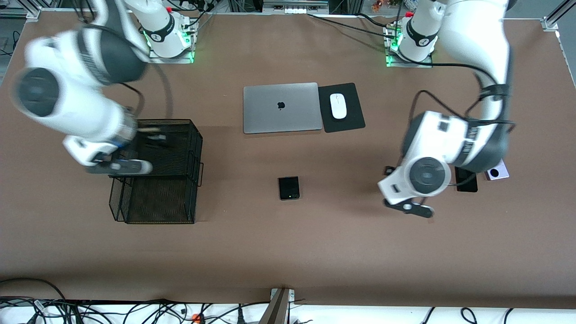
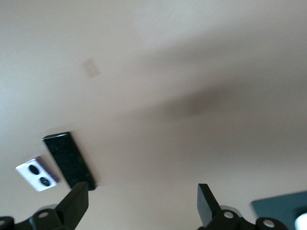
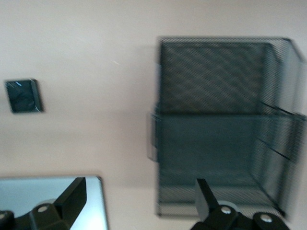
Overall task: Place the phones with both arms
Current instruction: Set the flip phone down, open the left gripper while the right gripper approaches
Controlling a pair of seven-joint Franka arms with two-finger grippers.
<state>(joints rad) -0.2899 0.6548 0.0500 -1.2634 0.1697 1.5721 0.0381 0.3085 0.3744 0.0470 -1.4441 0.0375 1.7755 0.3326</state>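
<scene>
The left end effector (image 2: pixel 141 203) is open and holds nothing; it hangs over bare tabletop (image 1: pixel 288 256) toward the left arm's end, near two phones. The slim black bar phone (image 2: pixel 69 160) and the lavender-white phone (image 2: pixel 38 174) lie side by side there, the lavender-white one closer to that end's edge. The right end effector (image 3: pixel 139 203) is open and empty, positioned over the black mesh tray (image 1: pixel 155 173) toward the right arm's end. The square black folded phone (image 1: pixel 288 188) lies flat mid-tabletop, nearer to the front camera than the silver laptop (image 1: pixel 282 107). A white mouse (image 1: pixel 338 105) rests on a black pad (image 1: pixel 351 121) beside the laptop.
</scene>
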